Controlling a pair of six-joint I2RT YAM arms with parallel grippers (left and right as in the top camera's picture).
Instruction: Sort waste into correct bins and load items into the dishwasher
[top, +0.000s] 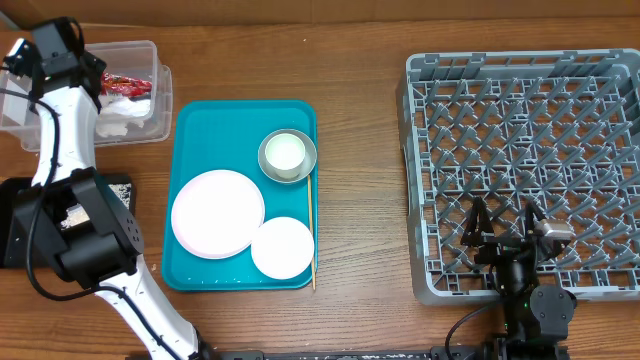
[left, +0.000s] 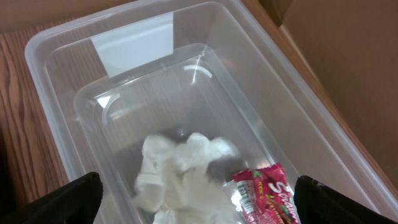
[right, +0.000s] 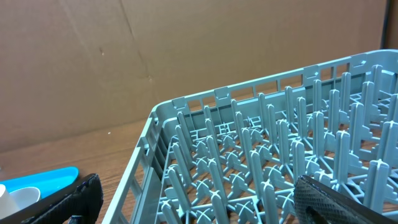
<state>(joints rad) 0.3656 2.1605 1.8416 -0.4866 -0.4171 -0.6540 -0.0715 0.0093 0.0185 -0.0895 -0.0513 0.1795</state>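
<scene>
Black fingertips (left: 81, 199) of the left end effector (left: 196, 190) frame the bottom of the left wrist view, spread wide and released, with nothing between them. They hang over the clear tub (left: 124, 18) at the far left corner of the wooden surface (top: 360, 60). Inside the tub lie the crumpled white napkin (left: 180, 174) and, just beside it, the red wrapper (left: 267, 193).

The right end effector (right: 199, 199) is likewise released, its fingers apart above the near left part of the grey dish rack (top: 412, 180), which holds no dishes.

Between tub and rack sits the teal tray (top: 195, 130). On it are the larger white plate (top: 217, 213), the smaller white plate (top: 282, 247) touching its edge, and the bowl (top: 266, 160) with a pale cup (top: 285, 152) inside. A thin wooden stick (top: 311, 230) lies along the tray's right side. The black tray (top: 12, 240) is mostly hidden under the left arm.
</scene>
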